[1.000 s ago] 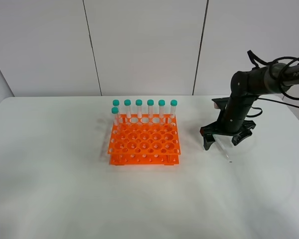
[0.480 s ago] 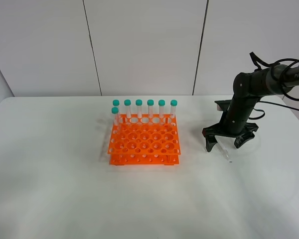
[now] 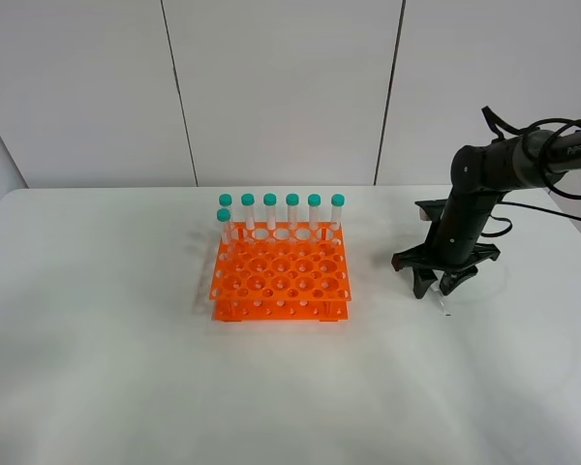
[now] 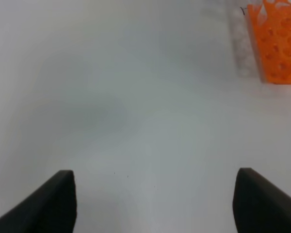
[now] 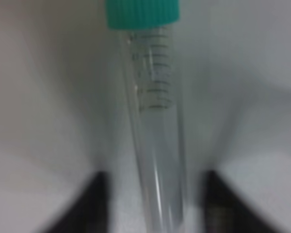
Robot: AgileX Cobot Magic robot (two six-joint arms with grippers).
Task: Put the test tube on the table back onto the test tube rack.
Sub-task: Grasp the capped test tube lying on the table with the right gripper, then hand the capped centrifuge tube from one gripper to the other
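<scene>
A clear test tube [image 5: 155, 136] with a teal cap lies flat on the white table [image 3: 126, 387], right of the orange test tube rack [image 3: 281, 276]. My right gripper [image 3: 436, 283] is down over the test tube [image 3: 443, 302]. Its fingers [image 5: 89, 204] have drawn in on either side of the tube. In the blurred right wrist view a thin gap still shows on each side. Several capped tubes [image 3: 281, 208] stand along the rack's back row. In the left wrist view my left gripper [image 4: 155, 201] hangs open over bare table, with a corner of the rack [image 4: 279, 43] beyond it.
White wall panels rise behind the table's far edge. The right arm's black cables [image 3: 562, 184] trail off to the right. Bare tabletop lies in front of the rack and to its left.
The right gripper's fingers have drawn in from wide open to close around the tube lying on the table. The arm itself has barely shifted. The left gripper has not changed.
</scene>
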